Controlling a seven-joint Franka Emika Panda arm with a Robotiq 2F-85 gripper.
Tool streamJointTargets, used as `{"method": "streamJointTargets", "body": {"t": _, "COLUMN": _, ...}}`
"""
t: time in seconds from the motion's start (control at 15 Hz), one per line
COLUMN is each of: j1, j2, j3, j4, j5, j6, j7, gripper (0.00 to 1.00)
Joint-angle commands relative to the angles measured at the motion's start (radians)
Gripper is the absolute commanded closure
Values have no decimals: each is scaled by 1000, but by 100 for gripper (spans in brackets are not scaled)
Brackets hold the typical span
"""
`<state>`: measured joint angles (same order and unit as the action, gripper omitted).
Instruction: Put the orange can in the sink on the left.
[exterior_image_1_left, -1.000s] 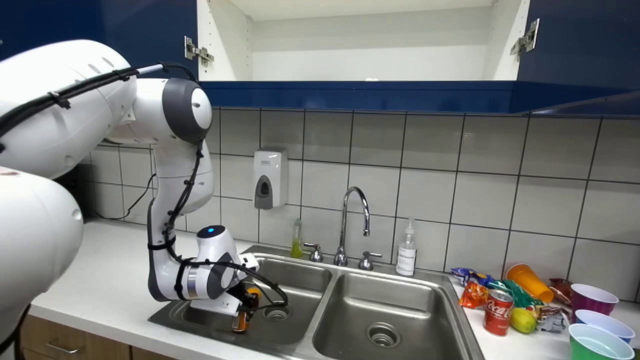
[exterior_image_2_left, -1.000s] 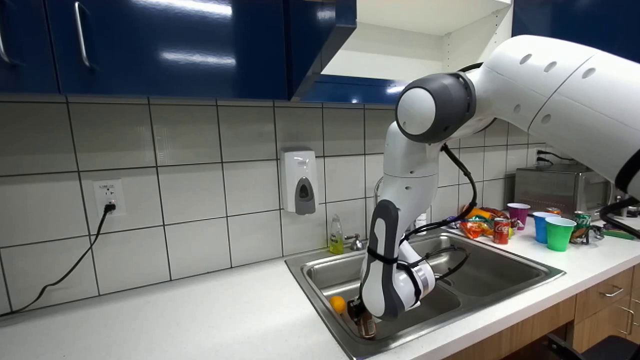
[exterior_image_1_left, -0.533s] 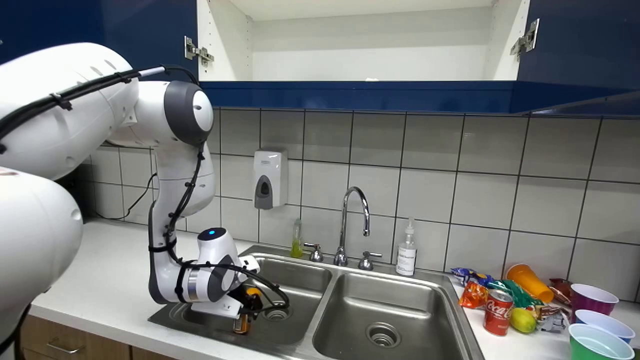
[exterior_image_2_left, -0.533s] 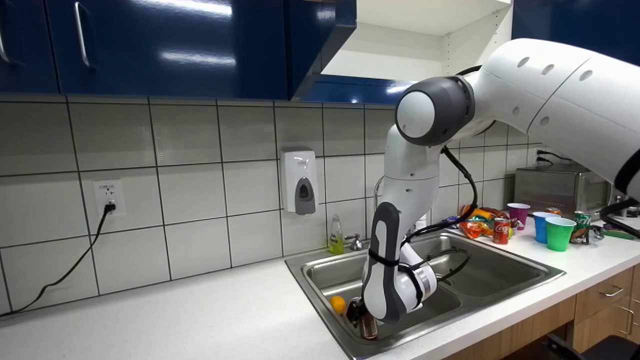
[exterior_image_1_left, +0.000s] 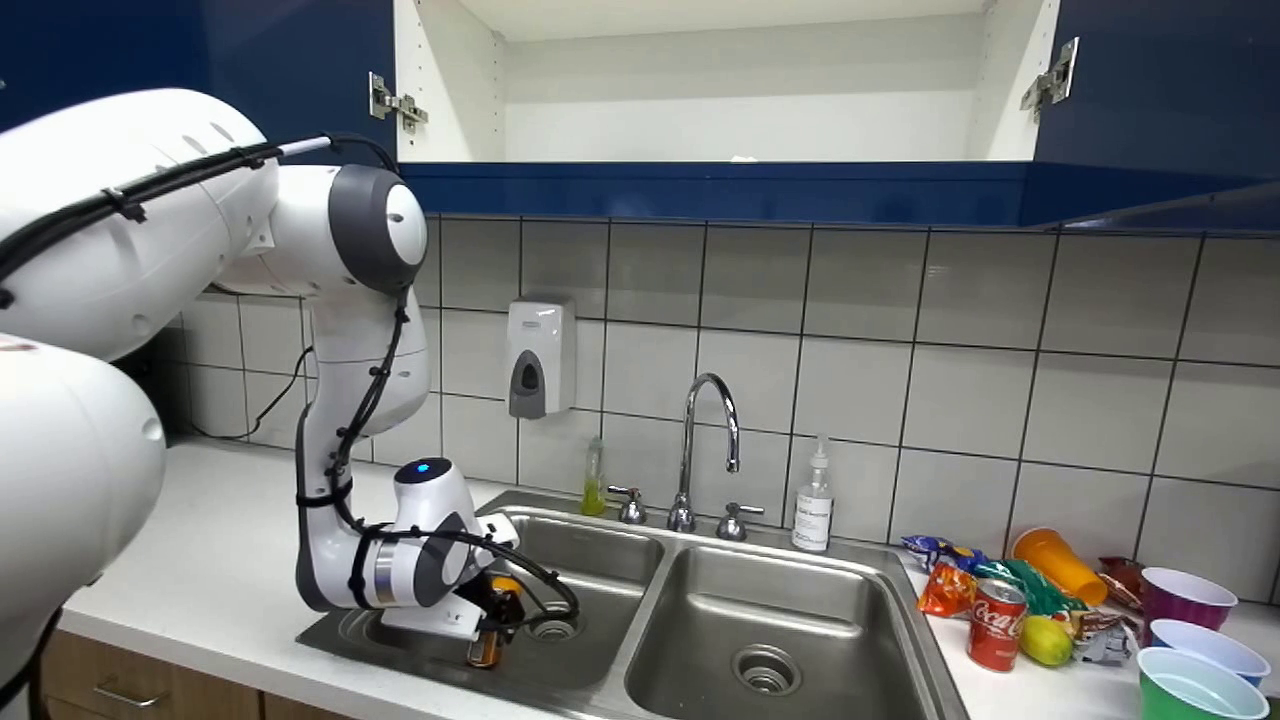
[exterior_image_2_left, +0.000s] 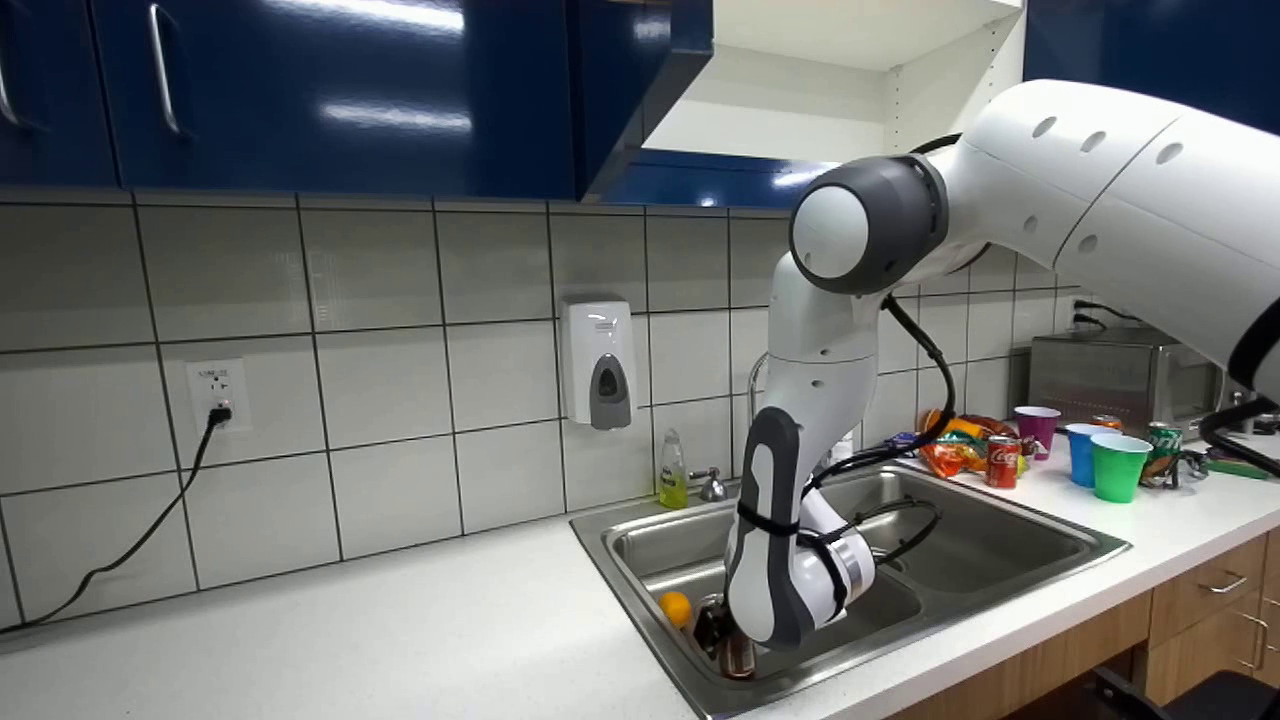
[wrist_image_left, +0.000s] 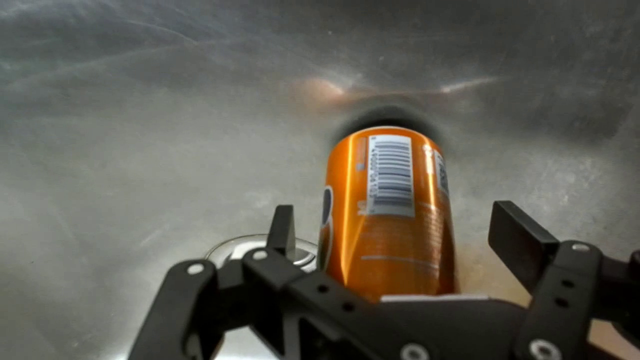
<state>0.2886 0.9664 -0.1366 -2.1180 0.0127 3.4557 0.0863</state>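
Observation:
The orange can (wrist_image_left: 390, 200), with a white barcode label facing up, is in the left-hand sink basin (exterior_image_1_left: 600, 565). Its far end meets a dark shadow on the steel in the wrist view; whether it stands or leans is hard to tell. My gripper (wrist_image_left: 392, 227) straddles the can with its fingers (wrist_image_left: 517, 235) apart, and a gap shows on either side. The gripper's base covers the can's near end. In both exterior views the gripper (exterior_image_1_left: 505, 605) is down inside the basin, and the can (exterior_image_2_left: 738, 656) pokes out below it, partly hidden.
A round orange fruit (exterior_image_2_left: 675, 608) sits in the same basin, close beside the gripper. The right-hand basin (exterior_image_1_left: 800, 610), the faucet (exterior_image_1_left: 690, 460) and a soap bottle (exterior_image_1_left: 814, 505) are nearby. A red can (exterior_image_1_left: 996, 625), snack bags and cups (exterior_image_1_left: 1190, 600) crowd the counter's right side.
The arm has sunk slightly in both exterior views, more in the earlier half second. The can has shifted only a little. Finger movement is too small to make out there.

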Motion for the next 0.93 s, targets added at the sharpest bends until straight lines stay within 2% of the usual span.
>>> {"method": "streamJointTargets", "body": {"t": 0.0, "j1": 10, "j2": -20, "j3": 4, "j4": -12, "j5": 30, "j6": 0, "j7": -46, "gripper": 0}}
{"method": "streamJointTargets", "body": {"t": 0.53, "j1": 61, "j2": -73, "j3": -9, "j4": -57, "j5": 67, "j6": 0, "j7": -40, "gripper": 0}}
{"method": "streamJointTargets", "body": {"t": 0.87, "j1": 60, "j2": -93, "j3": -2, "j4": -76, "j5": 78, "j6": 0, "j7": -38, "gripper": 0}}
